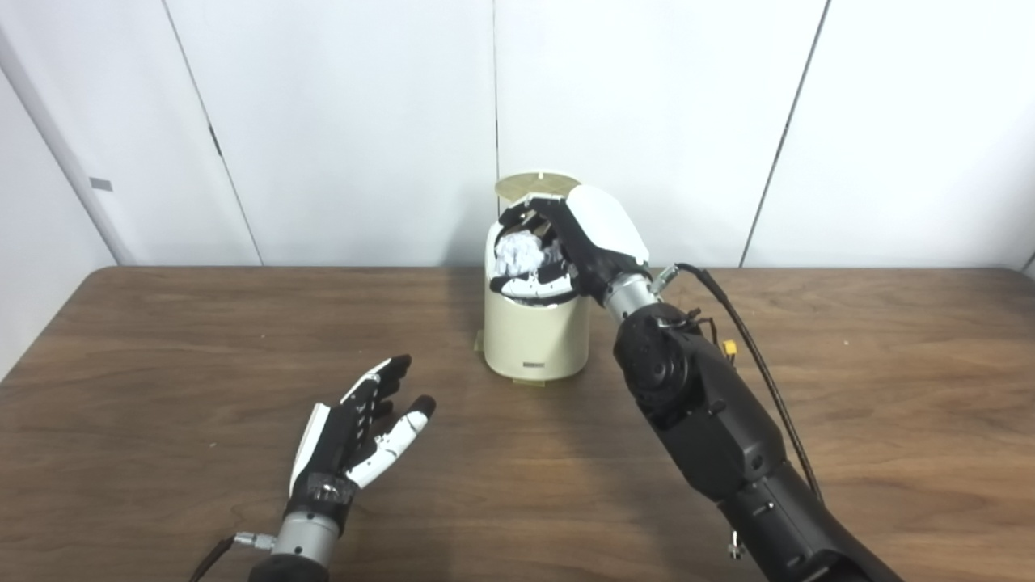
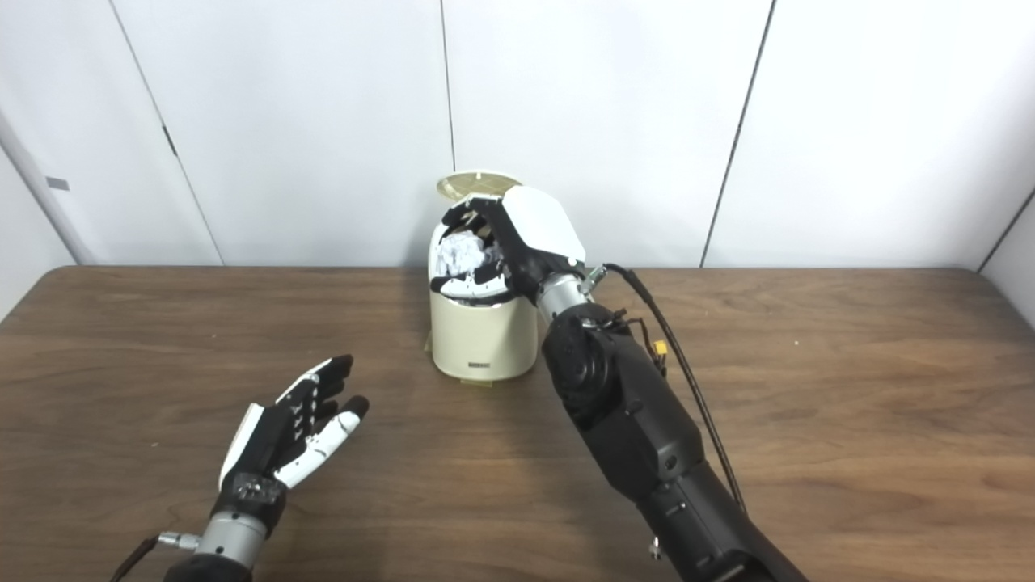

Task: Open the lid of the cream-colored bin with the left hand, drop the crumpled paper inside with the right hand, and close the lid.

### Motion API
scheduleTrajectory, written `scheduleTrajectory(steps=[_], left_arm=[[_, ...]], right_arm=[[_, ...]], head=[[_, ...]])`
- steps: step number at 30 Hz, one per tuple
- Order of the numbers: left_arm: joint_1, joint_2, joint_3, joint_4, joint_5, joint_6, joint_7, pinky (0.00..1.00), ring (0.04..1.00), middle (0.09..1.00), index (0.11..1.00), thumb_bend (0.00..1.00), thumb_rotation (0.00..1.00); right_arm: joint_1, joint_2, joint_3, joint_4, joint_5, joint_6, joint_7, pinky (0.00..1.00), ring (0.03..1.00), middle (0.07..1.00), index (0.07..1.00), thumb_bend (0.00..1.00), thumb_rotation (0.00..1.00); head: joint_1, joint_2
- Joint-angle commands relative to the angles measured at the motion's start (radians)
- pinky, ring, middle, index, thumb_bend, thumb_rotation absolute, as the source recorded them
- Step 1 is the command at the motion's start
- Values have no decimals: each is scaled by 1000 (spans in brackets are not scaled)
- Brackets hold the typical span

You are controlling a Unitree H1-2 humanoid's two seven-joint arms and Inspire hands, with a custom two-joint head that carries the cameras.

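Note:
The cream-colored bin (image 1: pixel 535 339) stands at the back middle of the wooden table, its round lid (image 1: pixel 537 184) swung up and open behind it. My right hand (image 1: pixel 570 242) is over the bin's mouth, fingers curled around the white crumpled paper (image 1: pixel 517 252), which sits right at the opening. The same hand (image 2: pixel 509 242) and paper (image 2: pixel 462 254) show in the right eye view. My left hand (image 1: pixel 356 432) is open and empty, palm facing right, low over the table to the front left of the bin, apart from it.
The wooden table (image 1: pixel 162 356) runs to a white panelled wall behind the bin. My right forearm (image 1: pixel 711 420) with a black cable (image 1: pixel 760 356) stretches diagonally across the table's right half.

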Motion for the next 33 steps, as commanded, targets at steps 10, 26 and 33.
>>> scheduleTrajectory(steps=[10,26,33], left_arm=[[-18,9,2,-46,7,-24,-1,911,924,914,892,628,493],[-15,19,2,-43,-12,-32,-8,927,935,917,891,607,455],[-11,27,-3,-45,-15,-30,-9,929,936,921,900,603,460]], right_arm=[[-23,-30,-2,-29,-12,22,10,514,633,707,704,949,258],[-20,-28,-7,-27,-28,4,-43,692,748,725,677,879,232],[-16,-33,0,-40,-38,-3,-50,728,780,730,680,869,232]], head=[[-7,0],[-10,1],[-13,1]])
